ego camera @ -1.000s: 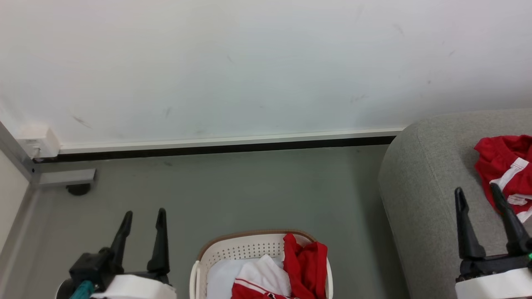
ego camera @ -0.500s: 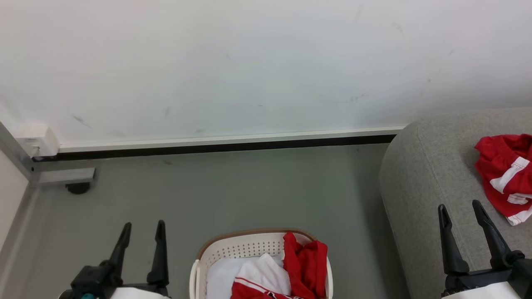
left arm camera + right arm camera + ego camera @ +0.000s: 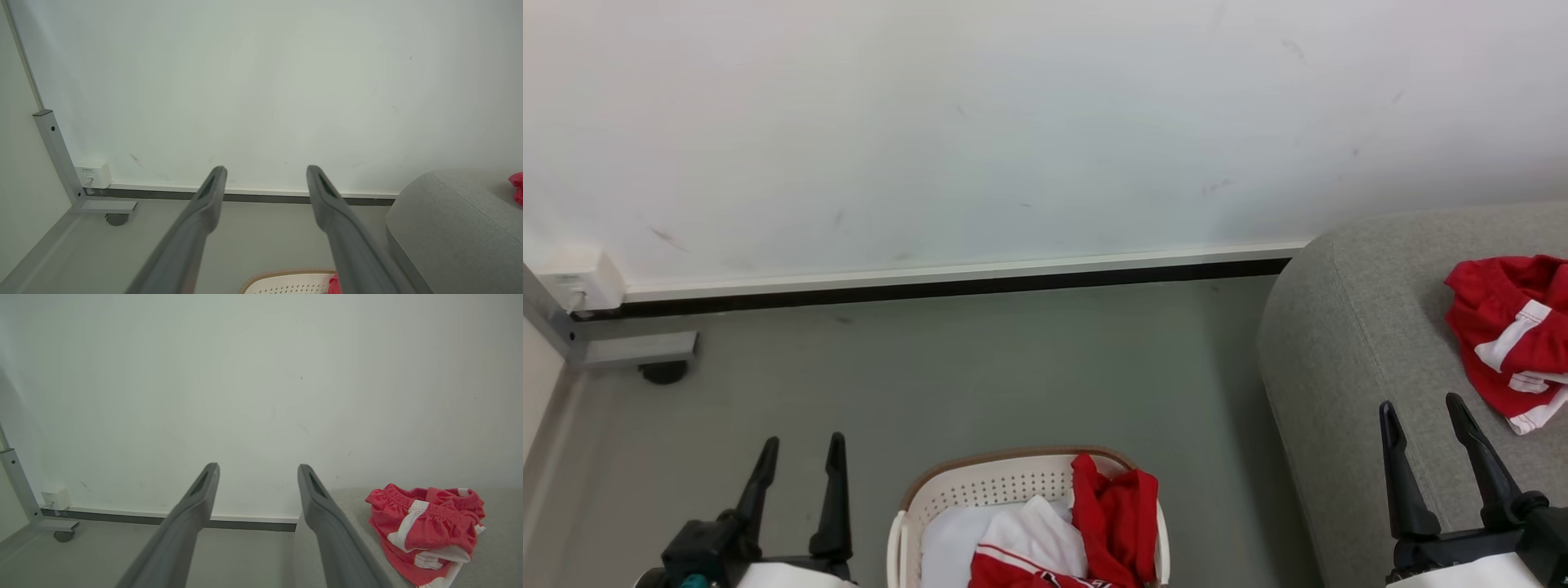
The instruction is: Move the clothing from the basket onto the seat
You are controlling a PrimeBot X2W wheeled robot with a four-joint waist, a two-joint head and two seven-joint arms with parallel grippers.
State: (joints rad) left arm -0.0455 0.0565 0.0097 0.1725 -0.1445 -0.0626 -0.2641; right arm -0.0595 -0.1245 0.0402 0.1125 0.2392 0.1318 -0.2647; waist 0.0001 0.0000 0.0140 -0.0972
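The white basket [image 3: 980, 490] with a brown rim stands on the floor at the bottom centre of the head view, with red and white clothing [image 3: 1115, 518] heaped in it. Its rim [image 3: 286, 272] peeks into the left wrist view. One red garment with white stripes [image 3: 1511, 335] [image 3: 425, 531] lies on the grey seat [image 3: 1356, 327] [image 3: 449, 212] at the right. My left gripper [image 3: 800, 441] [image 3: 265, 171] hangs open and empty to the left of the basket. Over the seat's near end, left of the garment, my right gripper [image 3: 1419, 407] [image 3: 258, 468] stands open and empty.
A white wall with a dark skirting strip [image 3: 931, 286] runs behind. A grey metal frame foot on a caster [image 3: 658, 359] and a small white wall box [image 3: 576, 282] sit at the left. Grey floor [image 3: 1013, 367] lies between basket and wall.
My right gripper has drawn back and down from the garment on the seat, which stays where it lies. The left gripper has sunk slightly. The head view has shifted a little.
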